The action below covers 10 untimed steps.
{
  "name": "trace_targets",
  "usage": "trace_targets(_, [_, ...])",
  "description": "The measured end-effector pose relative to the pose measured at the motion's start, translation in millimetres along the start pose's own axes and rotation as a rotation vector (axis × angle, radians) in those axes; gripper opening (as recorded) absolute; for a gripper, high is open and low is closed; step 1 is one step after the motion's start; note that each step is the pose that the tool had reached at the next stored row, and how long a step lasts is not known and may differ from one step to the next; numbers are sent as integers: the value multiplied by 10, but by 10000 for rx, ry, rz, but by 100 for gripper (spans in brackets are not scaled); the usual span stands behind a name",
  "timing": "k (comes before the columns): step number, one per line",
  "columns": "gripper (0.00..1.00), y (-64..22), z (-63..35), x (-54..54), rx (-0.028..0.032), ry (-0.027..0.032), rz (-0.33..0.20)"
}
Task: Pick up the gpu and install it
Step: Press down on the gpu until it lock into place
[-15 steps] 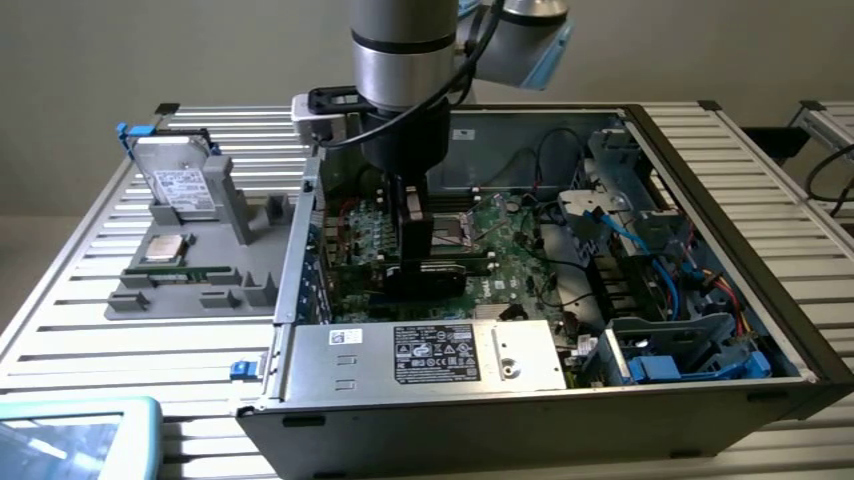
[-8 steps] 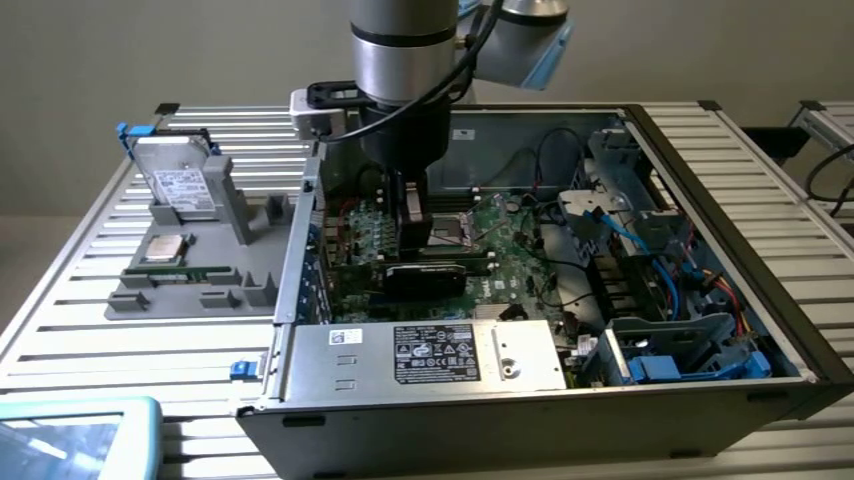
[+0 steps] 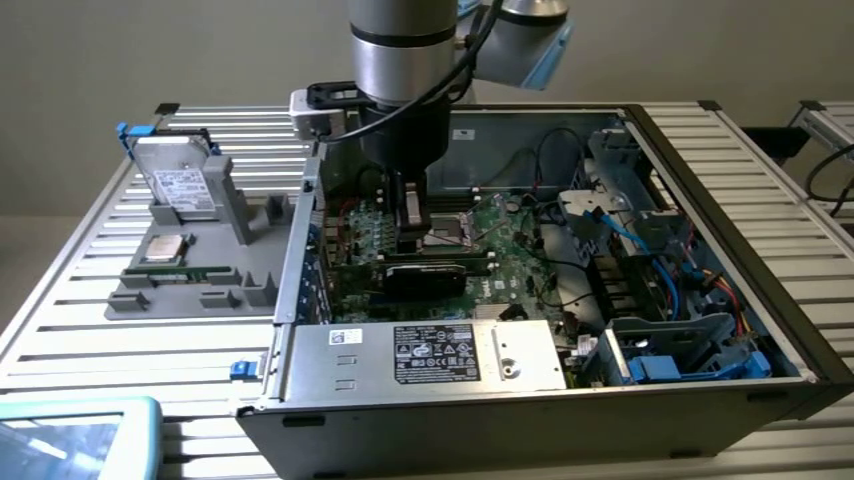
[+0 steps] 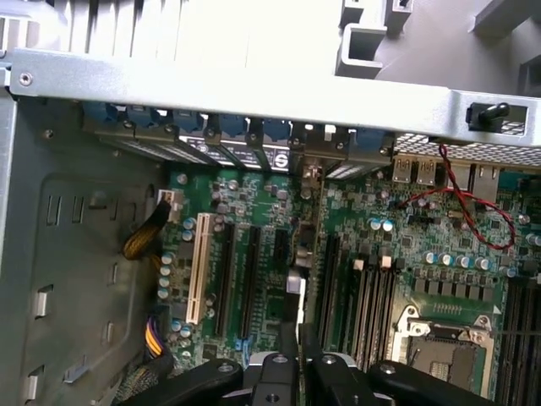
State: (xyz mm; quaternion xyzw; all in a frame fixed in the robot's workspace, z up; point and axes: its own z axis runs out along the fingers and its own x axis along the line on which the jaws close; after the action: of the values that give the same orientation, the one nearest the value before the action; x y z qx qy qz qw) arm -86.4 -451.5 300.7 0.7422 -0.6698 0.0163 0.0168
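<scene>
The gpu (image 4: 293,296) appears edge-on as a thin dark strip. It stands upright over the green motherboard (image 4: 254,203), between the expansion slots and the memory slots. My gripper (image 4: 297,342) is directly above it. The black fingers (image 4: 283,372) are drawn to a narrow gap with the card's top edge running into it. In the exterior view my gripper (image 3: 411,232) reaches straight down into the open computer case (image 3: 721,150), just left of the empty processor socket (image 3: 447,238).
A grey parts tray (image 3: 134,300) at the exterior view's left holds a silver hard drive (image 3: 178,185), a chip and a narrow green memory stick (image 3: 187,271). The power supply (image 3: 427,355) fills the case's near side. Red and black wires (image 4: 473,211) and blue cables (image 3: 667,240) lie inside.
</scene>
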Motion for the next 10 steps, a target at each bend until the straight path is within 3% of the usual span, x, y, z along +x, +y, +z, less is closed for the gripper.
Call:
trace_targets(6, [15,85,84,-26,-16,142,39])
trace_targets(10, [15,100,154,-53,-21,167,83])
